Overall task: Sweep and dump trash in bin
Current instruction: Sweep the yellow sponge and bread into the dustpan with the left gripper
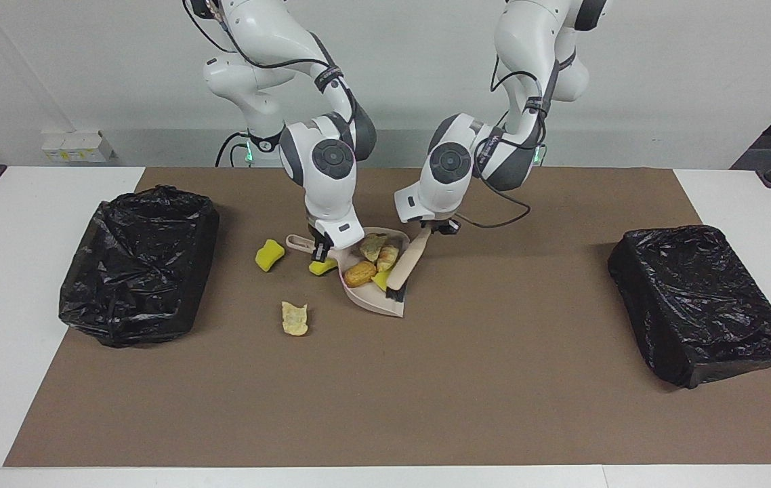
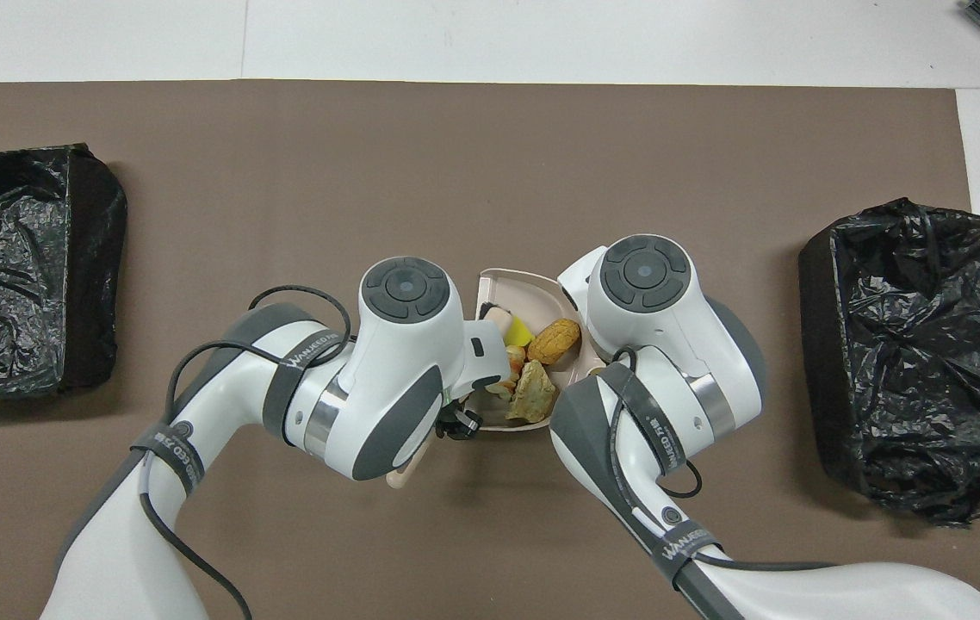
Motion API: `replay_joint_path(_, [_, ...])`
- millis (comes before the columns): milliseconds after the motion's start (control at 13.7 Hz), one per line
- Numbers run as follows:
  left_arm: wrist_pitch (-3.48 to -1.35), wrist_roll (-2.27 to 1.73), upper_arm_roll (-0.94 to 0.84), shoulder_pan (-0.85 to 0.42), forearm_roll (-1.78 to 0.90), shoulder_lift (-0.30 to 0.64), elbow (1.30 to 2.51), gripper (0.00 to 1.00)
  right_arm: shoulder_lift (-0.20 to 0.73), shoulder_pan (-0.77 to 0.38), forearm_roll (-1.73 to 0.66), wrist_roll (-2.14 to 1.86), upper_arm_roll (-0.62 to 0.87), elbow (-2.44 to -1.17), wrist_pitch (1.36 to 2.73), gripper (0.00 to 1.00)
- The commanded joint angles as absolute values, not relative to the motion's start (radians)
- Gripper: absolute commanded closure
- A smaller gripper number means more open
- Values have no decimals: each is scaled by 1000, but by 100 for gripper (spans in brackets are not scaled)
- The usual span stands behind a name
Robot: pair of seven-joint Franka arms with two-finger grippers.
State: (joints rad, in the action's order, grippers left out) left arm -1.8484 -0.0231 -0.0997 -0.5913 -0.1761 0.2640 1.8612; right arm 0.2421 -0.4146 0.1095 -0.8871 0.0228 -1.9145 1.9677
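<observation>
A beige dustpan (image 1: 366, 295) rests on the brown mat, and my right gripper (image 1: 321, 252) is shut on its handle. My left gripper (image 1: 434, 229) is shut on the beige brush (image 1: 407, 263), whose bristles stand inside the pan's mouth. Trash lies bunched in the pan: a brown bread lump (image 1: 360, 274) (image 2: 554, 341), pale pieces (image 1: 374, 245) and a yellow chunk (image 2: 517, 330). On the mat outside are a yellow sponge (image 1: 269, 254), another yellow sponge (image 1: 322, 268) beside the right gripper, and a pale piece (image 1: 295, 318). In the overhead view the right gripper is hidden under its wrist.
A black-bagged bin (image 1: 138, 264) (image 2: 903, 362) stands at the right arm's end of the table. A second black-bagged box (image 1: 697, 301) (image 2: 16, 267) stands at the left arm's end. The brown mat (image 1: 494, 379) covers the middle of the white table.
</observation>
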Motion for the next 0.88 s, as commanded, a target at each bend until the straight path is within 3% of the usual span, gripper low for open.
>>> replay_joint_path(0, [-1871,-57,-84,-621,-207,226,1910,100,229,-413,109,-859,29,-1937,2000,100])
replay_joint_path(366, [-1864,-271,-64,-529,-166,204,1905,100,229,-413,109,-859,29,-1936,1999,100])
replay_joint_path(806, [-1867,-463,-61,-522,-77,201,1913,100,229,-403,109,-879,29,-1930,1996,100])
